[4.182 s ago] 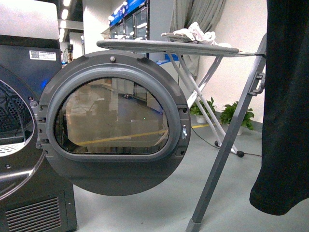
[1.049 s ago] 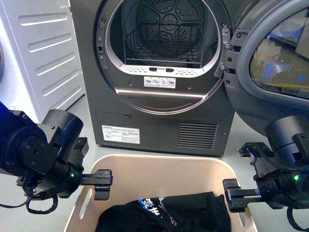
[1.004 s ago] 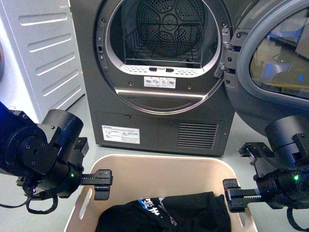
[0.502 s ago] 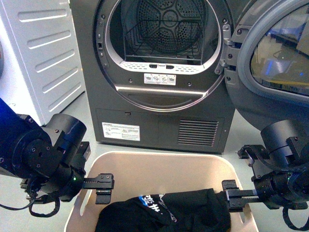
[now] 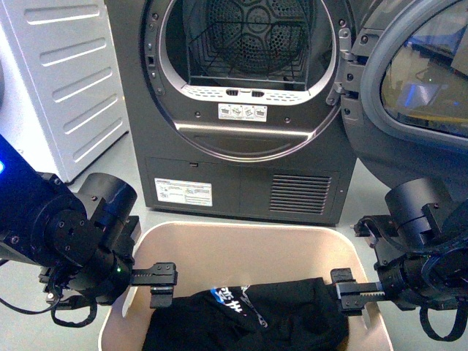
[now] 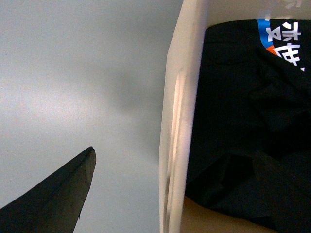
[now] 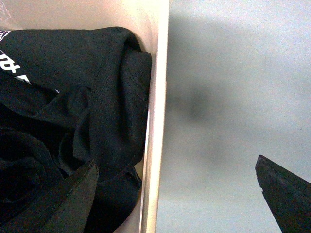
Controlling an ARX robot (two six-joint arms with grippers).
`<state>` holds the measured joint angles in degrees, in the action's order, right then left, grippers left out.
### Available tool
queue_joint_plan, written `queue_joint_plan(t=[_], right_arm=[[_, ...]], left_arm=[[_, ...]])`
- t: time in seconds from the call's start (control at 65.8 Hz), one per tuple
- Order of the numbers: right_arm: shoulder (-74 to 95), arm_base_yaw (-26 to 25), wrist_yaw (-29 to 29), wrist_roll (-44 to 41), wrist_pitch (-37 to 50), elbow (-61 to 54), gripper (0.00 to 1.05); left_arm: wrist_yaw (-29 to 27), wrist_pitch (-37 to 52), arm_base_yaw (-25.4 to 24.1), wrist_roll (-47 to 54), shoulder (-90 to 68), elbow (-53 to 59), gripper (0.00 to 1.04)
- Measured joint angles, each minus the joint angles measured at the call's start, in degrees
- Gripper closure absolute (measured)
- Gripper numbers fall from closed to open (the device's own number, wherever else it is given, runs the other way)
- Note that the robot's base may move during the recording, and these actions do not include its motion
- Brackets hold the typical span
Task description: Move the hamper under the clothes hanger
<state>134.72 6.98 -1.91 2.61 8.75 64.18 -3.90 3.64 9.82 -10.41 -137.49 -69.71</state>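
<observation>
The hamper (image 5: 241, 245) stands on the grey floor (image 6: 73, 73) with the open-doored dryer (image 5: 248, 183) directly behind it, a spot that suits catching laundry from the drum. A black garment (image 5: 256, 314) with a blue-and-white print lies heaped inside the hamper. The left gripper (image 5: 150, 281) sits at the hamper's left wall and the right gripper (image 5: 360, 292) at the hamper's right wall. This mirrored placement looks meant for lifting or dragging the bin evenly with both arms, not by one corner. The right wrist view shows that gripper spread wide: one finger (image 7: 73, 199) hangs inside the hamper over the cloth, the other is well outside, and the rim runs between them without touching either. The left wrist view shows a single finger (image 6: 53, 199) outside the hamper, well apart from the wall. With the inner finger visible in the front view, that pincer also reads as spread and gripping nothing. Neither side is clamped yet, so the hamper likely rests on its own weight. The clothes hanger is not in view, so the hamper's distance from it cannot be judged.
</observation>
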Motion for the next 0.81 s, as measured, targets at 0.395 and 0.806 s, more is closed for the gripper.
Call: queue_joint_plan(t=[0.395,0.806], right_arm=[[1.05,0.17,-1.57,-0.28,-1.27,0.79,0.63],[1.27,0.79,-1.14,0.57,-2.58,1.79,1.02]], left_arm=[[-0.11,-1.57,-0.02,-0.22,-0.37,-0.85,0.67],[-0.46,-2.29,-0.04,0.26,-0.48,-1.73,1.01]])
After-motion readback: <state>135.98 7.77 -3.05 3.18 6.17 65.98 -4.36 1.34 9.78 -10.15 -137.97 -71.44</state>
